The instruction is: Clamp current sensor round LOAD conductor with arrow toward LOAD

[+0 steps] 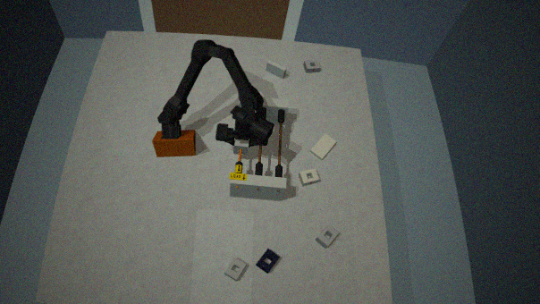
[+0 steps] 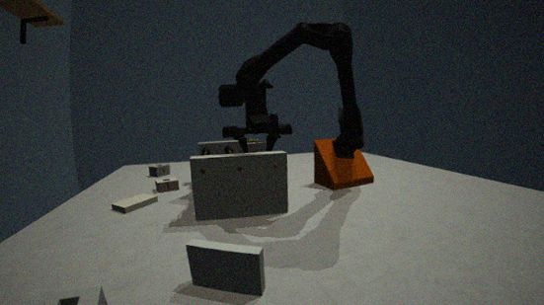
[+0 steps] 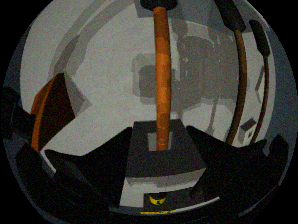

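The current sensor point(image 1: 243, 149) point(image 3: 168, 161) is a grey block around the orange LOAD conductor point(image 1: 240, 156) point(image 3: 163, 65), which runs through its window. Its two halves look closed together with no gap in the wrist view; whether the latch has caught cannot be told. My gripper point(image 1: 241, 144) point(image 2: 257, 146) point(image 3: 160, 131) is shut on the sensor, one finger on each side. The yellow LOAD marker point(image 1: 238, 176) point(image 3: 156, 213) is on the terminal block beyond the sensor, and a yellow tag with an arrow point(image 1: 239, 168) point(image 3: 158, 201) is on the conductor. The sensor's own arrow is not visible.
Two brown conductors point(image 1: 280, 143) point(image 3: 242, 75) run beside the LOAD one, between the terminal block point(image 1: 258, 181) and the other block point(image 2: 239, 186). Several loose blocks stand around, including a cream one point(image 1: 309, 176), a navy one point(image 1: 261, 264) and a flat one point(image 1: 324, 146) point(image 2: 135, 203).
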Controlling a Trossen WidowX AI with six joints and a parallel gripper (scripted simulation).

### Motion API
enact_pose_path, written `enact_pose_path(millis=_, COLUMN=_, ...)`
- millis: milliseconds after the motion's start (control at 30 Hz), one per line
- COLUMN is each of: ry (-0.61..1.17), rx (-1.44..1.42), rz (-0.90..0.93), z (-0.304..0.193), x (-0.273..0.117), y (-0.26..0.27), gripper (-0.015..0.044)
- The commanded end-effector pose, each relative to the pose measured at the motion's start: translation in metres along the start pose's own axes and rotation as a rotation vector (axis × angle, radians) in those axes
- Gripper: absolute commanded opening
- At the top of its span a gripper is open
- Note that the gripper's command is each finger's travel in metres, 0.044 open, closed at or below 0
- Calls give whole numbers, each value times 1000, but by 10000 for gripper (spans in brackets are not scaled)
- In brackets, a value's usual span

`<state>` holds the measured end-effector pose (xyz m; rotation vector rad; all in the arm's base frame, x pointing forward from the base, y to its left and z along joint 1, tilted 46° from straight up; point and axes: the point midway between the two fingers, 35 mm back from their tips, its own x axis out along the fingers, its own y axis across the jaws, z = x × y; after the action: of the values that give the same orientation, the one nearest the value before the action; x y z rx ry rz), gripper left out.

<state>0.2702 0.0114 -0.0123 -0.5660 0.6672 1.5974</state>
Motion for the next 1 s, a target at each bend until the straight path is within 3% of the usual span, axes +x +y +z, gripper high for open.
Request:
enact_pose_path(millis=0, ry=0, rx=-1, rz=0, z=0, x=0, y=0, gripper=0)
enact_pose_path(millis=967, ry=2, rx=-3, rz=-40, z=0, x=5, y=2, gripper=0)
